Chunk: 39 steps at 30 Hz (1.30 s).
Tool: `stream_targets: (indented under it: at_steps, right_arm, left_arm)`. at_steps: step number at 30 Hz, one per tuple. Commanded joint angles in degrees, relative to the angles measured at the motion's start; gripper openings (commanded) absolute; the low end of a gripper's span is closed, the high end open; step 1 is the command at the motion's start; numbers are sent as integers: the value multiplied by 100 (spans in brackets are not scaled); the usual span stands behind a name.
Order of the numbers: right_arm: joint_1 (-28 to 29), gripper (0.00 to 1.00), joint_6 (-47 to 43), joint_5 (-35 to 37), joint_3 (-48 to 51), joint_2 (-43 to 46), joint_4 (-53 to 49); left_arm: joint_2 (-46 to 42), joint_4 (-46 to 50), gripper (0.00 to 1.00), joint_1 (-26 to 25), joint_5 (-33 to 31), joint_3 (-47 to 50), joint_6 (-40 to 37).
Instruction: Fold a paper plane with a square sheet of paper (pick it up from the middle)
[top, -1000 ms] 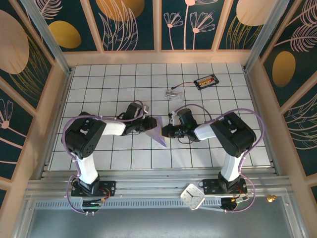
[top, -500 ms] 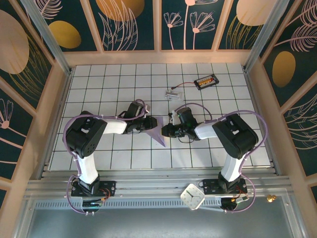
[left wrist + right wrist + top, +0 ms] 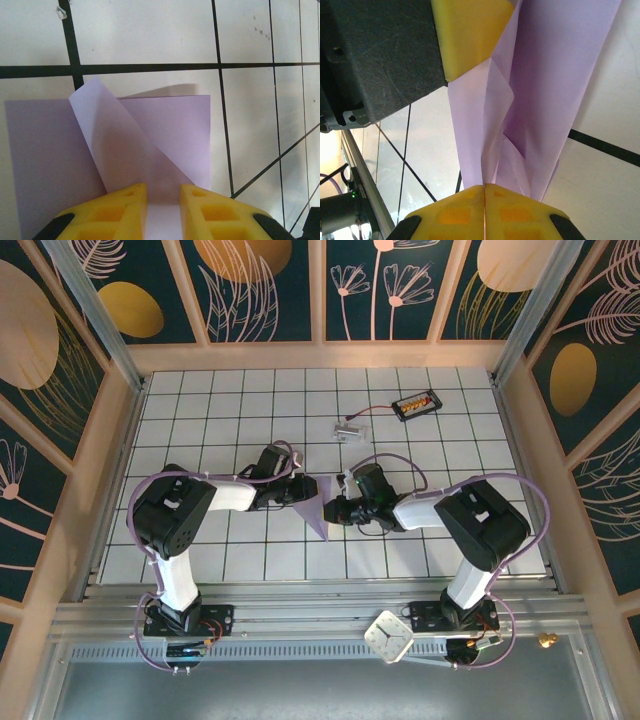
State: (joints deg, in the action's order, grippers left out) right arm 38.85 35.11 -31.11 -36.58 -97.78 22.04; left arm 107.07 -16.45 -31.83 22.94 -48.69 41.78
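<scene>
My right gripper (image 3: 484,192) is pressing its yellow jaws flat together on one edge of the lavender sheet of paper (image 3: 555,75), which is rising out of the pinch in several creased layers. My left gripper (image 3: 163,190) is facing it from the left. Its jaws are standing a little apart with paper showing in the gap, and I cannot tell whether they are gripping the paper or only steadying it. The sheet, partly folded into a narrow pointed wedge, is sitting between the two grippers near the middle of the tiled table (image 3: 200,400), with a loose flap lifting off its face. I am judging that the folding is about midway, with a crease being set and the wings not yet formed. The next move is calling for one side to pin the paper while the other lays the flap over, gently, since thin paper buckles. On the far side, a small clear plastic piece (image 3: 350,428) with a wire and a black box (image 3: 415,404) are lying well apart from the work. A white clock-like square (image 3: 388,636) is resting on the near rail. None of these is blocking me, though the two wrists are crowding each other.
</scene>
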Motion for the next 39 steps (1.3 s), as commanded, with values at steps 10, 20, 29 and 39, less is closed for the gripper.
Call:
stream_targets:
  at_steps: [10, 20, 29, 39]
  right_arm:
    - [126, 18, 203, 273, 210, 358, -86]
    - [455, 21, 321, 565, 261, 372, -205]
    - [431, 11, 302, 747, 359, 391, -281]
    - [310, 6, 844, 413, 811, 274, 483]
  left_arm:
    - [221, 647, 25, 22, -562, 316, -54]
    - [213, 643, 25, 26, -571, 326, -64]
    - [171, 678, 24, 24, -598, 313, -88]
    - [186, 660, 24, 20, -624, 330, -95]
